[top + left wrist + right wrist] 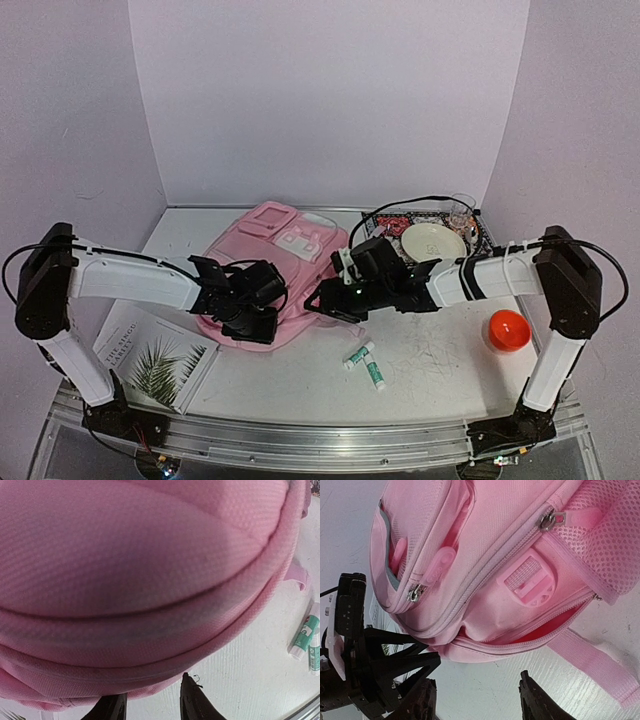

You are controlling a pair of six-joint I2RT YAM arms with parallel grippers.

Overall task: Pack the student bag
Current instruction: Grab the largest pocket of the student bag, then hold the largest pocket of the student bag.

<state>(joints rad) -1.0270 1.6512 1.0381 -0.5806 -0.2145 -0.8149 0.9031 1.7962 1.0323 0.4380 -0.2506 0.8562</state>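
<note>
1. the worktop (430, 350) is white with small scuffs, and pale purple walls (330, 100) stand on three sides of it.
2. the student bag (270, 250) lies flat in the middle of the worktop, a bit to the left.
3. a book (150, 360) with a leaf picture lies near the left front corner. two green and white tubes (365, 362) lie in front of the bag, and an orange bowl (506, 329) sits on the right.
4. a black tray (482, 228) at the back right holds a plate (432, 241) and a glass (460, 213).
5. the left end effector (154, 702) is open at the bag's near edge, with nothing between its tips.
6. the right end effector (477, 697) is open too, over bare worktop beside the bag's zips.
7. from above, both arms hide the near end of the bag.
8. the left wrist view is almost all blurry pink cloth, and the tubes are cut off at its edge.
9. the words on the tubes are too small to read.
</note>
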